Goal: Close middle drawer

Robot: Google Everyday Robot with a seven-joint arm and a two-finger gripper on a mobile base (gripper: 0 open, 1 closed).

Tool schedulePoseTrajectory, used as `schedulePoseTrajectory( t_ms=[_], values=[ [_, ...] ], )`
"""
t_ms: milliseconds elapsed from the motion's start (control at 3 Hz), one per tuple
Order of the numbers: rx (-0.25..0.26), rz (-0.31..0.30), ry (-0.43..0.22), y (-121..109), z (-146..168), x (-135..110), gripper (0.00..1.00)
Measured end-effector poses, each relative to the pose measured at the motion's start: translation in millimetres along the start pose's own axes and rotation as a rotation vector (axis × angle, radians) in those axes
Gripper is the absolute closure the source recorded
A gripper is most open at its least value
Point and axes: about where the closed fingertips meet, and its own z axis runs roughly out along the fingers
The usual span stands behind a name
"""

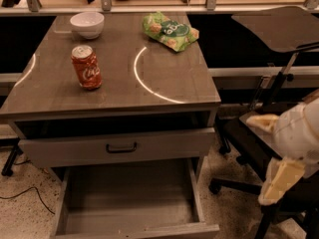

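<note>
The middle drawer point(129, 203) is pulled far out at the bottom of the grey cabinet. It is a wide, deep, empty grey box with its low front point(139, 231) at the picture's lower edge. Above it, the taller-fronted top drawer point(119, 148) with a black handle stands slightly out. My gripper point(261, 159) hangs at the right, beside the cabinet and apart from both drawers, about level with the cabinet top. Its cream fingers point(278, 180) are spread and hold nothing.
On the cabinet top point(164, 83) are a red soda can point(86, 66), a white bowl point(87, 24) and a green snack bag point(170, 31). A black office chair point(249, 133) stands right of the cabinet, under my gripper. A cable point(25, 193) lies on the floor at left.
</note>
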Motion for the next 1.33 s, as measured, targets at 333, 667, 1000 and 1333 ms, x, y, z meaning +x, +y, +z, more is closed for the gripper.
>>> schedulePoseTrajectory(
  t_ms=[333, 667, 1000, 1333],
  values=[
    [-0.068, -0.044, -0.038, 19.1, 68.6, 0.8, 0.00],
    [-0.066, -0.048, -0.044, 19.5, 72.2, 0.8, 0.00],
    [-0.056, -0.105, -0.107, 26.9, 119.0, 0.8, 0.00],
    [-0.037, -0.161, -0.148, 26.4, 170.4, 2.6, 0.00]
  ],
)
